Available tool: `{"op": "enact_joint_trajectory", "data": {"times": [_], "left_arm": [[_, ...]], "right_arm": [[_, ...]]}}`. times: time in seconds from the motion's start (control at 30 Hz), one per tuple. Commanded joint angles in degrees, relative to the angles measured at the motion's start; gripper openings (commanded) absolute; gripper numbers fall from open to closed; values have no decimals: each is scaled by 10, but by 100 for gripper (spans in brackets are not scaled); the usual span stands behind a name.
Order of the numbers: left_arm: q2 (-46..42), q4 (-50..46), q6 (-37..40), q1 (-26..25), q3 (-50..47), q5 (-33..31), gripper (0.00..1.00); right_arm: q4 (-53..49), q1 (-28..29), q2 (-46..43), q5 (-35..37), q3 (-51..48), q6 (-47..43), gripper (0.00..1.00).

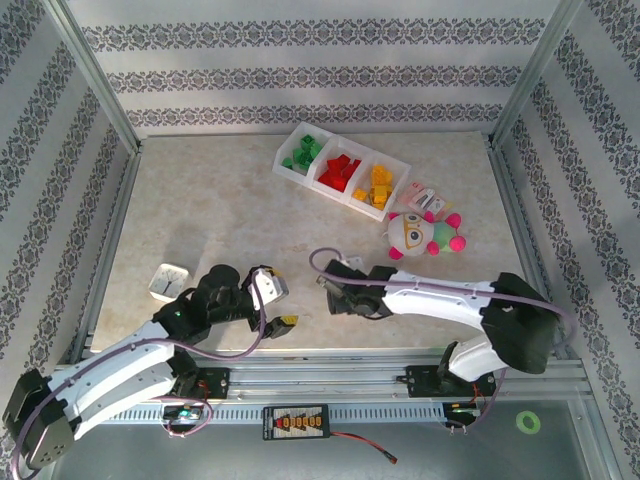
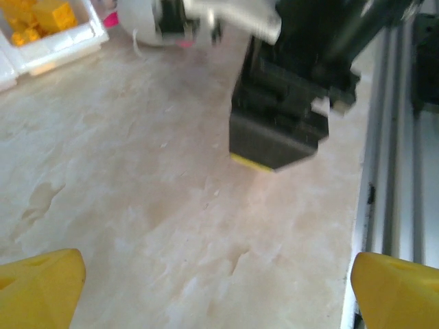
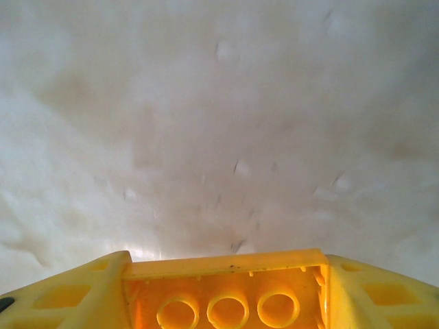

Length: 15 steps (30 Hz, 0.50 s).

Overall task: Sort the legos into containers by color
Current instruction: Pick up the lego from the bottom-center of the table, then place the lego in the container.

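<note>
My right gripper (image 3: 226,291) is shut on a yellow lego (image 3: 230,298), held just above the bare tabletop with its hollow underside and three tubes facing the camera. From above, that gripper (image 1: 336,297) is at the table's near middle, pointing down. In the left wrist view it is a black block with a yellow sliver of the lego (image 2: 250,162) under it. My left gripper (image 2: 219,295) is open, its yellow fingertips (image 2: 41,288) wide apart over bare table; it sits (image 1: 278,302) just left of the right one. The three-compartment tray (image 1: 292,173) at the back holds green (image 1: 305,152), red (image 1: 338,172) and orange/yellow legos (image 1: 380,187).
A plush toy (image 1: 425,232) and pink pieces with a clear packet (image 1: 425,200) lie right of the tray. A small white square box (image 1: 166,282) stands at the near left. The metal rail (image 1: 330,375) runs along the near edge, and patterned walls close in the sides.
</note>
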Motion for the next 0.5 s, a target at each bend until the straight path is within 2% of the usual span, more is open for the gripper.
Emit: {"op": "enact_joint_trajectory", "data": {"times": [0.0,0.2,0.33,0.47], "left_arm": [[30,82,-40,-8,3,-34,99],[136,196,-72,-8,28,-98,99],[205,277,-91,-8,47,-135,99],[258,312,-90,-8,69,-157,99]], "right_arm": [[6,-47,-28,50,27,-46,59],[56,-162,-11,56,90,-140,59],[93,-225,40,44,144,-195,59],[126,-270,103,44,205,-239,59]]}}
